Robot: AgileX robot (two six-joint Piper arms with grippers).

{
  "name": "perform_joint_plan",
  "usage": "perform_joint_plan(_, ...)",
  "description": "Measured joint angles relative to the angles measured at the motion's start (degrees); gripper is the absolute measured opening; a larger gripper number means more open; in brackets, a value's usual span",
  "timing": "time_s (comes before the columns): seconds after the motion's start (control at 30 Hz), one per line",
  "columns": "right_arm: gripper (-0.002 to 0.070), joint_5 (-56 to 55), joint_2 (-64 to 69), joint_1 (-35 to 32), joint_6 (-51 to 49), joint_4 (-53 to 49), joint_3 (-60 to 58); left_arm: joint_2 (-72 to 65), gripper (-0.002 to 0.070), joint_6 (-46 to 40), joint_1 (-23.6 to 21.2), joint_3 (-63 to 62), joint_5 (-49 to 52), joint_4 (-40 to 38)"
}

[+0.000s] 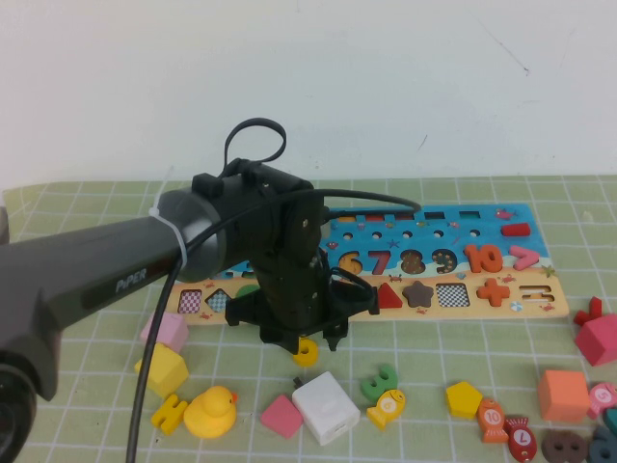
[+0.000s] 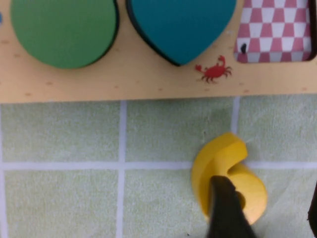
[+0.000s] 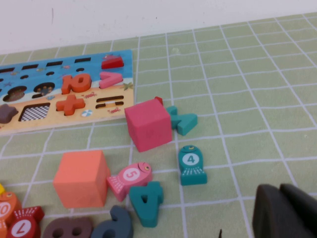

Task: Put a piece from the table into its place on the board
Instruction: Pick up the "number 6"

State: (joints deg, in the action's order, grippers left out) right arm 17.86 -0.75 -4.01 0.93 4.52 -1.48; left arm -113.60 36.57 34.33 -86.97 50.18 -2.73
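The light green gridded bench (image 1: 87, 198) is filling the lower half of the high view; the long wooden puzzle board with blue top and sandy bottom (image 1: 521, 294) is lying across the middle of the frame; the left gripper (image 1: 307, 340) is hanging just below the board's lower edge at centre, its dark fingers (image 2: 224, 208) standing apart on either side of the small flat yellow wooden numeral 6 (image 1: 306, 353), one tip overlapping it; the numeral is lying on the bench just beside the board; the right gripper (image 3: 285, 215) is sitting in the lower right of its wrist view, and I cannot tell how it stands.
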Motion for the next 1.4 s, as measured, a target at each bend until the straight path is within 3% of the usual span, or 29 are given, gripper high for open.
perform_joint_plan(0.37, -0.0003, 0.0, 0.0, 0.0, 0.0, 0.0, 0.0, -0.6, 0.0332, 7.1, 0.0, -0.4, -0.3, 2.7)
perform_joint_plan(1.13, -0.0003, 0.0, 0.0, 0.0, 0.0, 0.0, 0.0, -2.6, 0.0330, 8.1, 0.0, -1.1, 2.4, 4.5)
perform_joint_plan(1.3, -0.0003, 0.0, 0.0, 0.0, 0.0, 0.0, 0.0, -2.6, 0.0262, 6.2, 0.0, -1.1, 2.6, 5.3)
perform_joint_plan(1.4, -0.0003, 0.0, 0.0, 0.0, 0.0, 0.0, 0.0, -2.6, 0.0261, 5.2, 0.0, -1.3, 2.8, 5.7)
